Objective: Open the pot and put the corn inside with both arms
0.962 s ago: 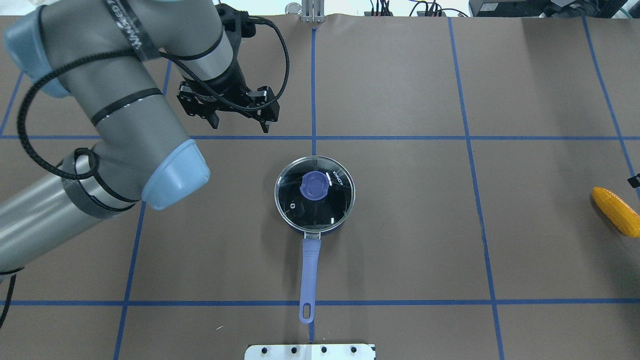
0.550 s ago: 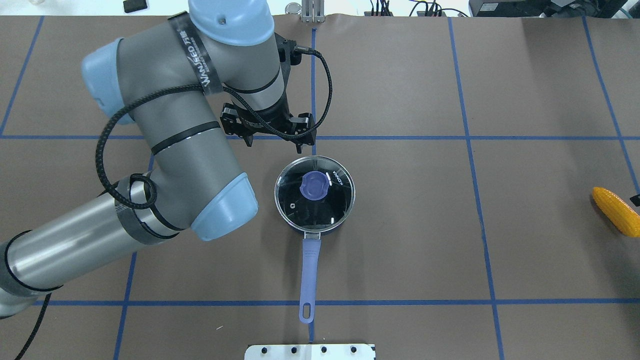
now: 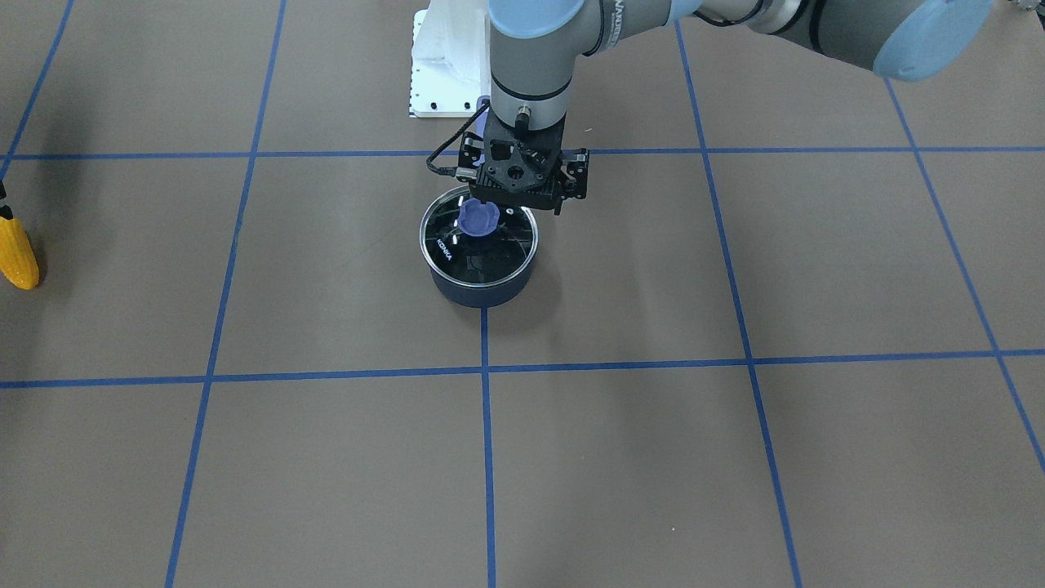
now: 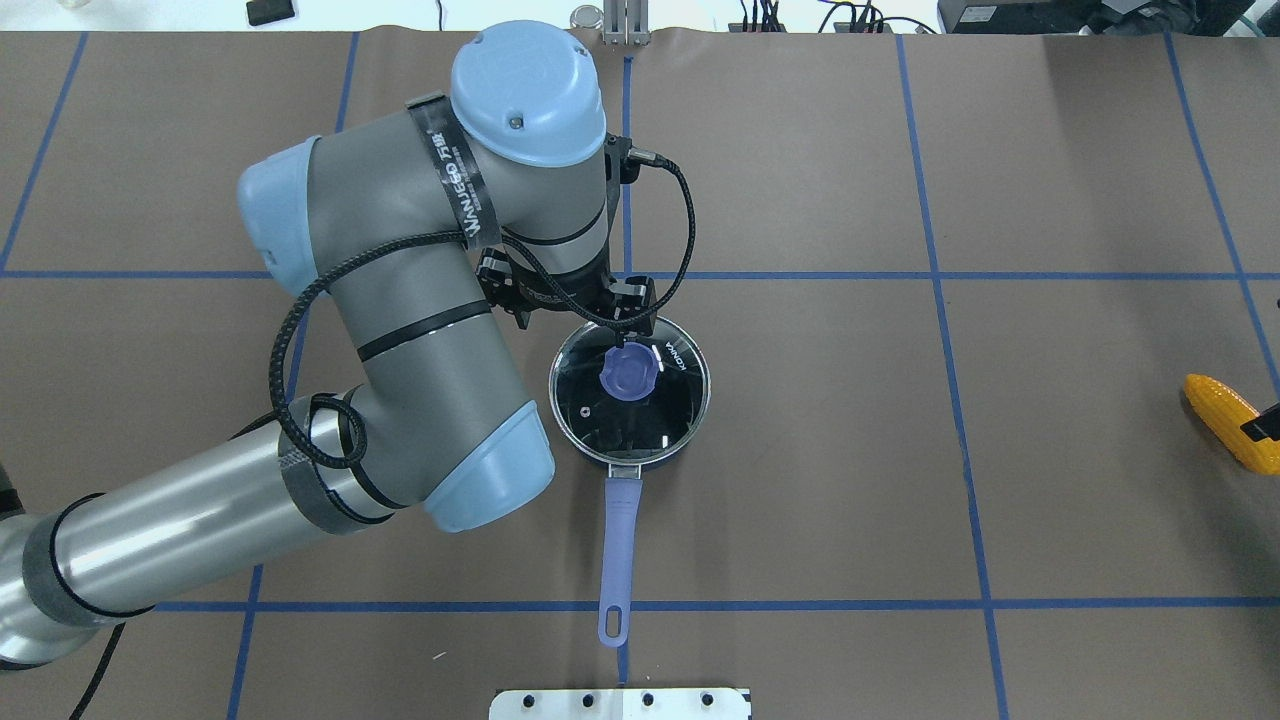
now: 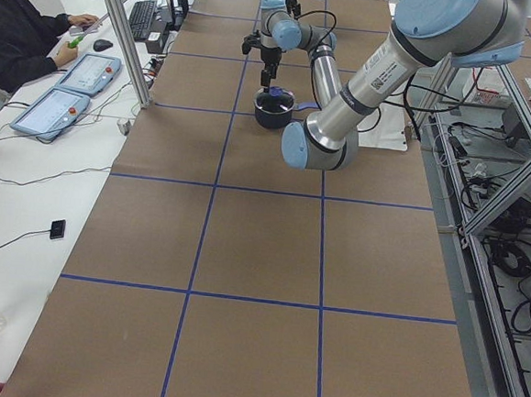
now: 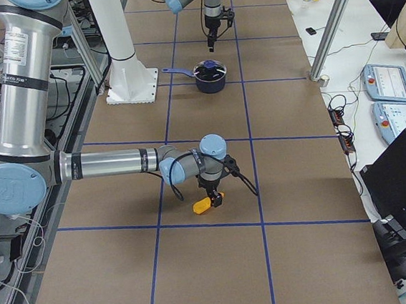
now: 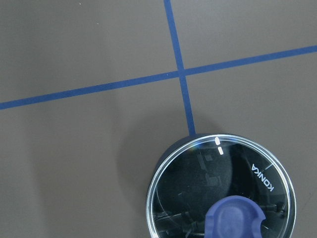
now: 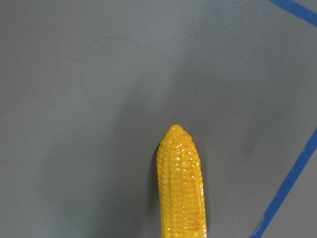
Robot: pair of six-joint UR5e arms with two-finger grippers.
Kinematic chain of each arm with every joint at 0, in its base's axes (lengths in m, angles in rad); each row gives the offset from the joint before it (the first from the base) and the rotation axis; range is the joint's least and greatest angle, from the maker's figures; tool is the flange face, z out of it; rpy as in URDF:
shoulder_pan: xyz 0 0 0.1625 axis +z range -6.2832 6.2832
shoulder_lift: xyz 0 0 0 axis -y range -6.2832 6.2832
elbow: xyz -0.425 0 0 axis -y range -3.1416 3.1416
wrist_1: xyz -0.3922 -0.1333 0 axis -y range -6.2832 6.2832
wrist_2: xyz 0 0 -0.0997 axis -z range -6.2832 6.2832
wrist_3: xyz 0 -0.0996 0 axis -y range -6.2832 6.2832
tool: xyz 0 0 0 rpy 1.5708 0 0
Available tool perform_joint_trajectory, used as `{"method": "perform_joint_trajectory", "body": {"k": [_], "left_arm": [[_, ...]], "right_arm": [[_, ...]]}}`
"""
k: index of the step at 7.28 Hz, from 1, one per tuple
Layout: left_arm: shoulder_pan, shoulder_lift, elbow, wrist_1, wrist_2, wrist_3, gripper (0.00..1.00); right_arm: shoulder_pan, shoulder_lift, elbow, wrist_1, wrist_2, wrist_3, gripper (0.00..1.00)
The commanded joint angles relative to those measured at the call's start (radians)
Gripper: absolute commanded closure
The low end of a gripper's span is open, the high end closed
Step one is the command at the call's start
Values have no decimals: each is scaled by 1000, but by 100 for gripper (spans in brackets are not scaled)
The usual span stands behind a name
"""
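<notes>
The dark navy pot [image 4: 655, 455] stands mid-table with its glass lid [image 4: 600, 425] on and its purple-blue handle [image 4: 618, 540] pointing to the near edge. My left gripper [image 4: 575, 328] is open and hovers over the lid's far-left rim, beside the purple knob [image 4: 628, 372]. In the front view the left gripper [image 3: 518, 204] is just above and behind the knob [image 3: 479, 217]. The corn [image 4: 1222, 412] lies at the far right edge. A black part of my right gripper [image 4: 1262, 428] is over the corn; it is open. The right wrist view shows the corn [image 8: 182, 198] close below.
A white mounting plate [image 4: 620, 703] sits at the near edge in front of the pot handle. Blue tape lines [image 4: 940, 275] grid the brown table. An operator [image 5: 21, 32] sits at a side desk with control panels.
My left arm has swung right and nearer, bringing the open gripper from far left of the pot to over the lid's rim. A black gripper part now overlaps the corn.
</notes>
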Motion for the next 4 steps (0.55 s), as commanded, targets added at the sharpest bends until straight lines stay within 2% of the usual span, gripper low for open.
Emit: {"method": "perform_joint_trajectory", "body": {"k": [1, 2, 4], "left_arm": [[10, 0, 8, -2, 0, 3, 0], [10, 0, 10, -2, -1, 3, 0], [10, 0, 17, -5, -4, 2, 0]], "right_arm": [[-12, 1, -25, 17, -8, -21, 10], [-12, 3, -51, 50, -8, -20, 17], [-14, 6, -71, 66, -5, -20, 17]]}}
